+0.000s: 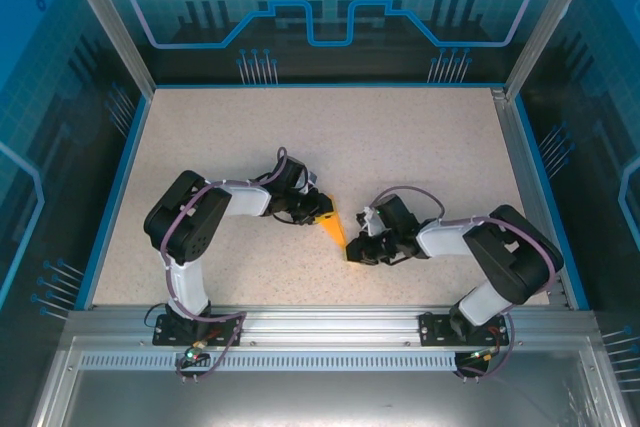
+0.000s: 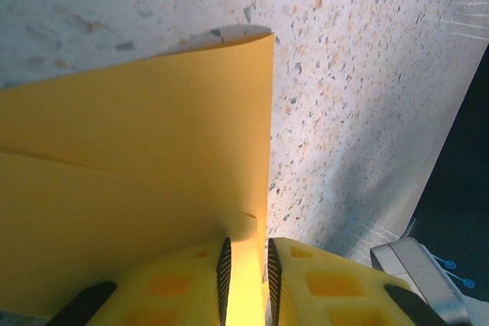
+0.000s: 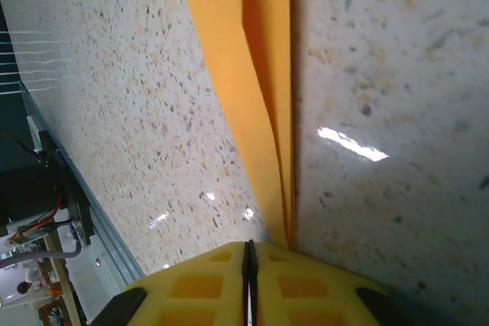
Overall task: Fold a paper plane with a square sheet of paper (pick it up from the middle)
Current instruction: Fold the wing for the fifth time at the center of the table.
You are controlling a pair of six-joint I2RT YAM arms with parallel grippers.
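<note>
Inside blue panel walls (image 1: 330,17), a speckled beige surface (image 1: 400,147) carries two black-and-white robot arms, the left arm (image 1: 190,217) and the right arm (image 1: 510,257), both bent inward to meet near the middle. One folded orange-yellow paper plane (image 1: 334,230) lies between them, its long axis running diagonally from the left gripper (image 2: 244,251), which is partly open with its yellow fingers apart over the wide end, and tapering toward the right gripper (image 3: 249,250). That gripper is nearly closed with the paper's narrow end touching its fingertips; whether it pinches the paper cannot be told.
</note>
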